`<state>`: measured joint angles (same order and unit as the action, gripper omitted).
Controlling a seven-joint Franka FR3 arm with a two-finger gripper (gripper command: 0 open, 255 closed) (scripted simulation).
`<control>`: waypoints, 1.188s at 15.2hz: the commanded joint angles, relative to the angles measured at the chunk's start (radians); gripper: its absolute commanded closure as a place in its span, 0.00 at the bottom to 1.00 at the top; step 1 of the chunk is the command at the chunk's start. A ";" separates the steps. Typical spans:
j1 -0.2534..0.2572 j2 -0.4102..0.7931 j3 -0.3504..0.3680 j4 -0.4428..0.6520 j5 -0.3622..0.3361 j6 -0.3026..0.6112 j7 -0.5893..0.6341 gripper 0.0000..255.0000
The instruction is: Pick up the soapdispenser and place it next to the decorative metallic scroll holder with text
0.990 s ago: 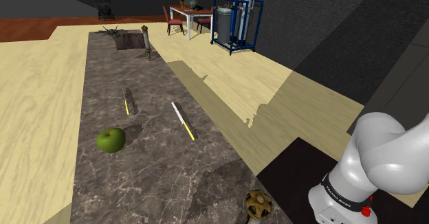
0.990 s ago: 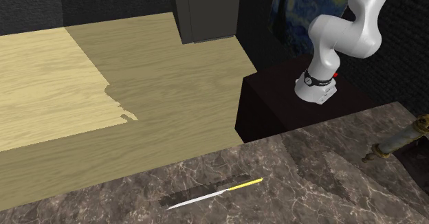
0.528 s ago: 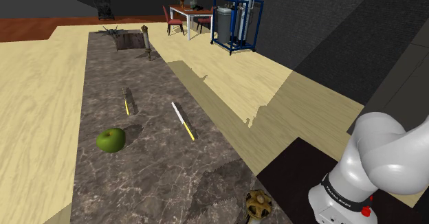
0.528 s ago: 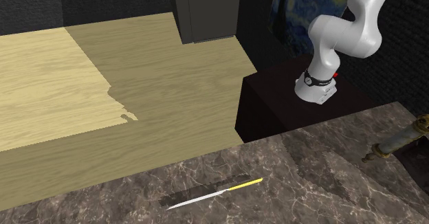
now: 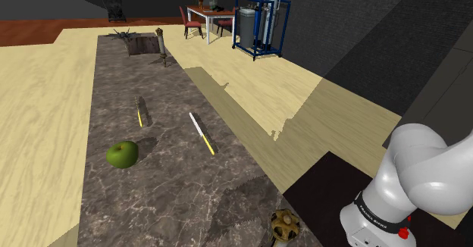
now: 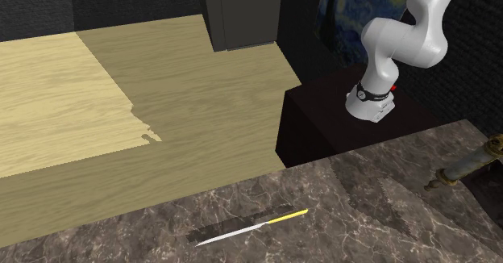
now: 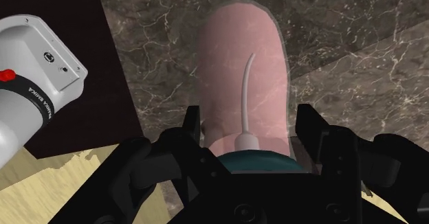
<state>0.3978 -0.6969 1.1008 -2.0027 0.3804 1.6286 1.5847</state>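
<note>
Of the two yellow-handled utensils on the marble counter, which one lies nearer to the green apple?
The dark-bladed one, just beyond the green apple in the shoulder view. The silver-bladed knife lies farther toward that view's right.

A white arm (image 6: 405,37) rises at the upper right from a dark stand (image 6: 314,120). Along the bottom, a marbled surface (image 6: 363,217) carries 1 yellow-handled knife (image 6: 250,226). A scroll holder (image 6: 471,163) shows at the right edge.

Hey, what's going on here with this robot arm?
The white arm's black gripper is set over a pink soap dispenser on the dark marble counter, close to the arm's base. Whether the dispenser is actually gripped isn't clear. A yellow-handled knife and a green apple lie farther along the counter.
</note>
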 commanded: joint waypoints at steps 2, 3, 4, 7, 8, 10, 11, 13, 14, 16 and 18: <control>0.000 -0.004 0.018 -0.035 0.010 0.037 0.001 1.00; 0.001 -0.006 0.024 -0.047 0.014 0.049 0.001 1.00; 0.001 -0.007 0.029 -0.059 0.018 0.061 0.001 1.00; 0.002 -0.011 0.048 -0.093 0.030 0.096 0.002 1.00; 0.002 -0.012 0.054 -0.104 0.034 0.108 0.002 1.00; 0.000 -0.013 0.068 -0.126 0.042 0.132 0.003 1.00; 0.000 -0.013 0.076 -0.136 0.046 0.144 0.004 1.00; -0.003 -0.014 0.091 -0.157 0.054 0.169 0.004 1.00; -0.004 -0.014 0.099 -0.166 0.058 0.181 0.005 1.00; -0.008 -0.013 0.116 -0.185 0.066 0.205 0.006 1.00; -0.013 -0.012 0.135 -0.204 0.074 0.230 0.007 1.00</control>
<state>0.3865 -0.7091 1.2244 -2.1985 0.4496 1.8462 1.5890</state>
